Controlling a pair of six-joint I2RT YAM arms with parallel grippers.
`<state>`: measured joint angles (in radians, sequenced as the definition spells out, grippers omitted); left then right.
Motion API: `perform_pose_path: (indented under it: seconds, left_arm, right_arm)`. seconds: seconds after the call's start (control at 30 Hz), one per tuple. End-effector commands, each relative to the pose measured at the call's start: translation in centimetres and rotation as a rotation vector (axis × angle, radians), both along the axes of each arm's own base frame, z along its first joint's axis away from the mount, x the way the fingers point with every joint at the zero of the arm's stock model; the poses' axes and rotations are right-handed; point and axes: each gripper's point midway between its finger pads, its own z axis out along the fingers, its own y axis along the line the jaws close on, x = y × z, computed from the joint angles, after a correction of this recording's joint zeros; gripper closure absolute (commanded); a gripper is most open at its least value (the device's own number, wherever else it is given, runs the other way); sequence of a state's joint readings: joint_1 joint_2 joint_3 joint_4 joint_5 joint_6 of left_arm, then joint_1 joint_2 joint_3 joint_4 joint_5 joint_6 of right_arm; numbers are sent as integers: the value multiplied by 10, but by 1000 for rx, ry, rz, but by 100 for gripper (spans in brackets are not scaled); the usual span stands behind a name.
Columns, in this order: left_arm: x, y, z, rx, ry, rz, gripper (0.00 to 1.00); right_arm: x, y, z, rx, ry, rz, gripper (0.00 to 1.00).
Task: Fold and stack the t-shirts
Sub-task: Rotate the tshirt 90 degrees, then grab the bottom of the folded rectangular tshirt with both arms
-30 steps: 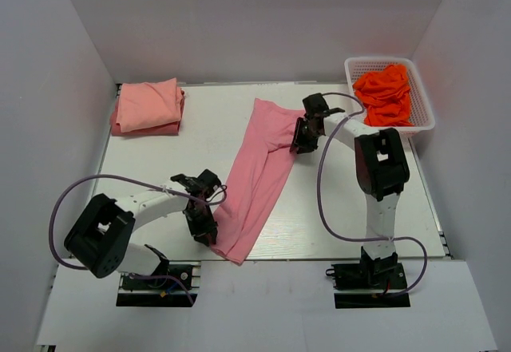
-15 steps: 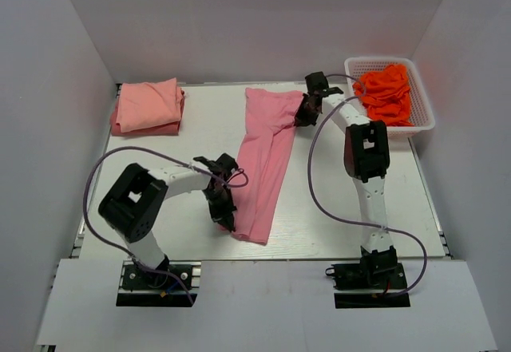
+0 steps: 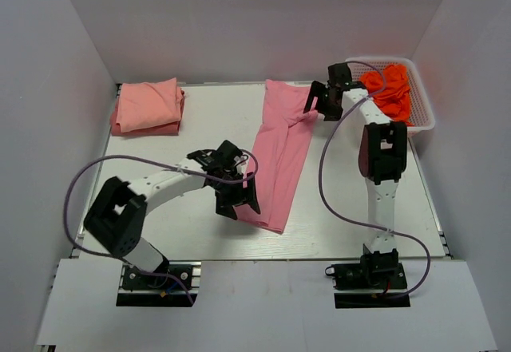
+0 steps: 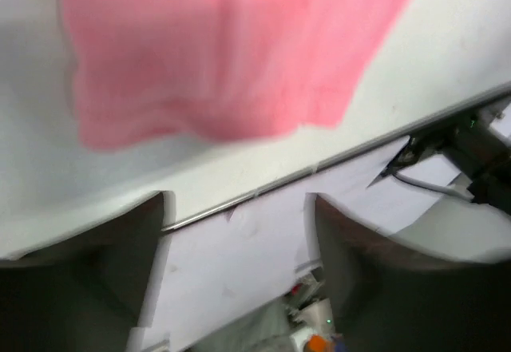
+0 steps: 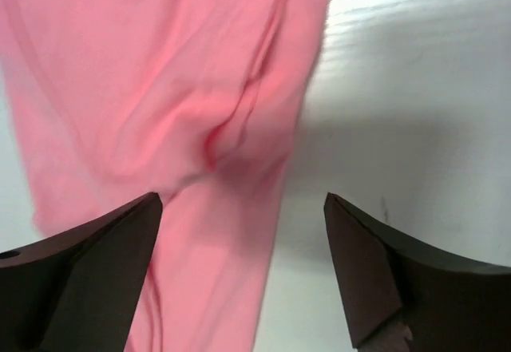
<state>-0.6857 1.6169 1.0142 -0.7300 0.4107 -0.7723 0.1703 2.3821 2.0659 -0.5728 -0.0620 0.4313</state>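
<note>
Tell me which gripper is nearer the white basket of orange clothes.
Right. The right gripper hangs just left of the basket, over the far end of the rose pink shirt; the left gripper is at its near end, much farther off.

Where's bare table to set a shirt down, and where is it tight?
Bare table lies between the folded stack and the pink shirt, and right of the right arm below the basket. Crowded: the left end effector at the shirt's near end, the right end effector by its far end.
</note>
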Motion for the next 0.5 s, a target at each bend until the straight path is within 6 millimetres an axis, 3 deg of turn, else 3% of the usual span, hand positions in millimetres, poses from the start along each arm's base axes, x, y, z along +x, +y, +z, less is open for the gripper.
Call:
perform_pose_path:
  seconds: [0.0,0.03,0.07,0.1,0.13,0.17,0.2,0.23,0.27,0.3,0.33,0.37,0.4,0.43,0.47]
  left_arm:
    - [-13,19,24,4,-81,-9,9]
    - [-10,28,23,30,-99,15,7]
    - [-4,39,17,75,-141,22,0]
    - [1,47,15,118,-170,37,0]
    - [8,54,12,166,-206,56,0]
    - [16,62,9,216,-242,84,0]
    - [19,64,4,234,-245,87,0]
    - [24,62,1,237,-257,92,0]
    - [24,58,-6,225,-244,86,0]
    - [32,49,-7,184,-273,77,0]
    - [34,44,-9,168,-274,75,0]
    - [32,42,-14,161,-258,68,1]
    - [32,42,-23,177,-243,56,3]
    - [32,40,-27,173,-239,43,5]
    - [34,39,-28,177,-235,42,9]
  right_arm:
    - [-20,8,88,-10,-164,75,10]
    - [-37,6,71,-16,-115,64,10]
    - [-45,5,104,-6,-177,55,10]
    - [-61,7,87,-17,-130,52,10]
    - [-71,8,85,-9,-112,34,10]
    - [-102,9,75,-17,-67,36,10]
    - [-114,8,72,-17,-45,18,10]
    - [-127,13,83,3,-59,15,10]
    - [-162,9,46,-8,51,18,10]
    - [-179,20,65,45,30,35,10]
    - [-195,30,61,71,61,45,10]
    - [-236,32,27,88,181,71,10]
    - [-257,47,36,121,181,117,10]
    - [-290,55,22,175,278,144,10]
    - [-304,59,17,192,312,151,10]
